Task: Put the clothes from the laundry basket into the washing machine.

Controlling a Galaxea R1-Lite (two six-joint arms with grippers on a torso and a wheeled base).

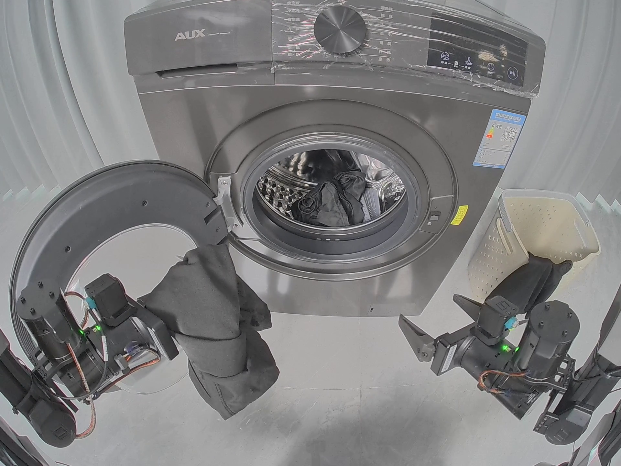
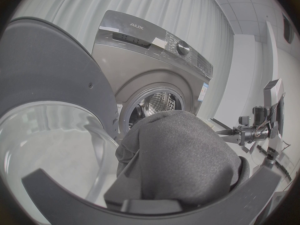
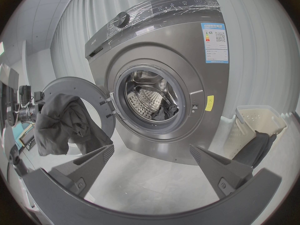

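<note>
Above a pale floor (image 1: 349,383), before white curtains (image 1: 52,66), left hand (image 1: 169,339) clamps a dark garment (image 1: 213,318); right hand (image 1: 440,321) is spread apart.

A white pleated curtain (image 1: 58,66) hangs across the back of the scene, running in the head view from 9 o'clock over 12 to 3 o'clock. A pale, glossy floor (image 1: 349,383) spreads from the centre down to 6 o'clock. In the left wrist view, a plain white wall (image 2: 242,78) meets the curtain beneath a tiled ceiling (image 2: 247,13).
</note>
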